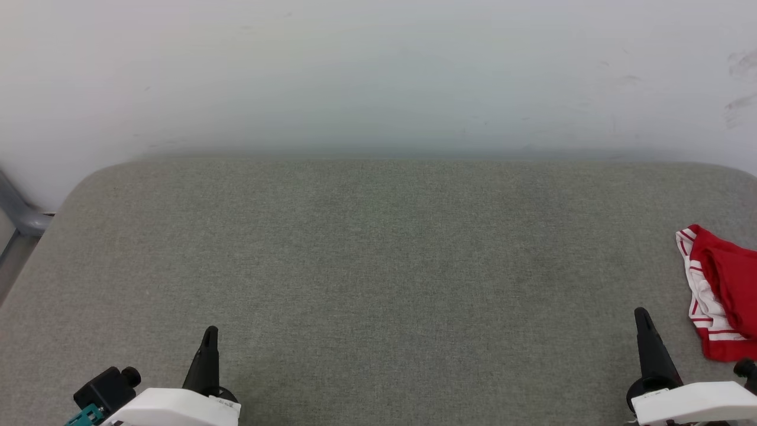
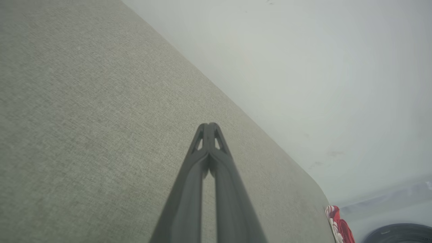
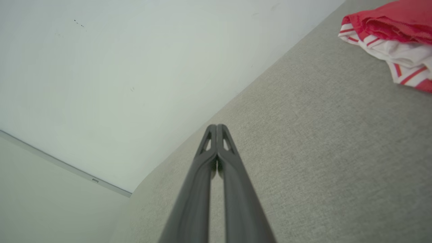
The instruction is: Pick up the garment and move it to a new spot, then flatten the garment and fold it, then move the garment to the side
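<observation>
1. At the right edge of the head view, the garment (image 1: 724, 290) is seen lying crumpled on the grey fabric surface (image 1: 378, 266). Red cloth is bunched beside a white part with red stripes, and the rest is cut off by the frame edge.
2. At the lower left of that frame, the left gripper (image 1: 210, 332) is shown with its dark fingers pressed together into a single point, and nothing is held between them.
3. At the lower right, the right gripper (image 1: 640, 313) is likewise clenched on nothing. It is placed near the garment's left border, and no contact is made.
4. In the left wrist view, the left gripper's fingers are seen meeting at their tips in the middle of the frame, above bare surface. A small strip of the garment is caught in the lower right corner, by the rounded corner of the surface.
5. In the right wrist view, the joined fingertips are seen at mid-frame. The garment is found in the upper right corner, well apart from them.
6. A pale wall (image 1: 378, 71) is seen across the upper part of the head view.
</observation>
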Motion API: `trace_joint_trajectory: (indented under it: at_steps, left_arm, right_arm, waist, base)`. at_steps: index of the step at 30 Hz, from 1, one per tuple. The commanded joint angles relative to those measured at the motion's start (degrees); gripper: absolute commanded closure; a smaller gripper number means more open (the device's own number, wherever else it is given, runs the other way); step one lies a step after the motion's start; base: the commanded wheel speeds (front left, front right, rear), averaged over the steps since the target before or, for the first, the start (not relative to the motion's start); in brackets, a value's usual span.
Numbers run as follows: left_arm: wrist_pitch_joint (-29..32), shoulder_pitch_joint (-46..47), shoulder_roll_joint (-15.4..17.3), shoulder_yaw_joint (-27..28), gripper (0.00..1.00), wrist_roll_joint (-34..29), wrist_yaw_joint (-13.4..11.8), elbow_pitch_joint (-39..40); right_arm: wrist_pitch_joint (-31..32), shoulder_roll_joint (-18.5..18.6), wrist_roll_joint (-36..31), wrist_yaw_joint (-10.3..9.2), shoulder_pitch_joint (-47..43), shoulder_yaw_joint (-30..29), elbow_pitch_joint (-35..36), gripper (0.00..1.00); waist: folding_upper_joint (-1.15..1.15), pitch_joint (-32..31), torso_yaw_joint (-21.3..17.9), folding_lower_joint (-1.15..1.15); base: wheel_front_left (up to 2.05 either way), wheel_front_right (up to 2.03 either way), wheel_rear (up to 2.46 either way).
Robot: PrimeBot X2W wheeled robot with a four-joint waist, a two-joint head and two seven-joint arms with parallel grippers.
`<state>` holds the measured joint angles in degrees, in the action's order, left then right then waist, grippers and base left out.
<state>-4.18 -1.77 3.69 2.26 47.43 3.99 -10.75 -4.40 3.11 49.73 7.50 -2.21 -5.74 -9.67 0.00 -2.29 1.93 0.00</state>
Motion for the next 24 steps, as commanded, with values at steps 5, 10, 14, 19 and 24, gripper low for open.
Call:
trace_joint_trajectory:
  at_steps: [5, 10, 14, 19, 24]
  left_arm:
    - [1.09, 2.07, 0.06, 0.68, 1.0, 4.84, 0.67, 0.18]
    - [1.79, 2.58, 0.0, 0.96, 1.0, 7.71, 0.83, -0.07]
    - [2.49, 3.02, -0.07, 1.21, 1.0, 10.49, 1.1, -0.31]
    - [3.27, 3.54, -0.15, 1.49, 1.0, 13.79, 1.27, -0.62]
    - [4.05, 4.09, -0.22, 1.79, 1.0, 16.95, 1.59, -0.88]
  right_arm:
    - [1.19, -0.05, 4.72, 0.0, 2.12, -0.22, -0.02, 1.0]
    - [1.94, -0.07, 7.43, 0.0, 2.57, -0.28, -0.34, 1.0]
    - [2.56, -0.09, 10.04, 0.0, 3.13, -0.31, -0.58, 1.0]
    - [3.4, -0.1, 13.15, 0.0, 3.59, -0.38, -0.97, 1.0]
    - [4.18, -0.12, 16.15, 0.0, 4.21, -0.43, -1.31, 1.0]
  waist:
    - [0.0, 0.16, -0.13, 0.0]
    - [0.0, 0.29, -0.22, 0.0]
    - [0.0, 0.41, -0.32, 0.0]
    - [0.0, 0.56, -0.44, 0.0]
    - [0.0, 0.71, -0.56, 0.0]
  base:
    - [0.0, 0.0, 0.0]
    - [0.0, 0.0, 0.0]
    - [0.0, 0.0, 0.0]
    - [0.0, 0.0, 0.0]
    - [0.0, 0.0, 0.0]
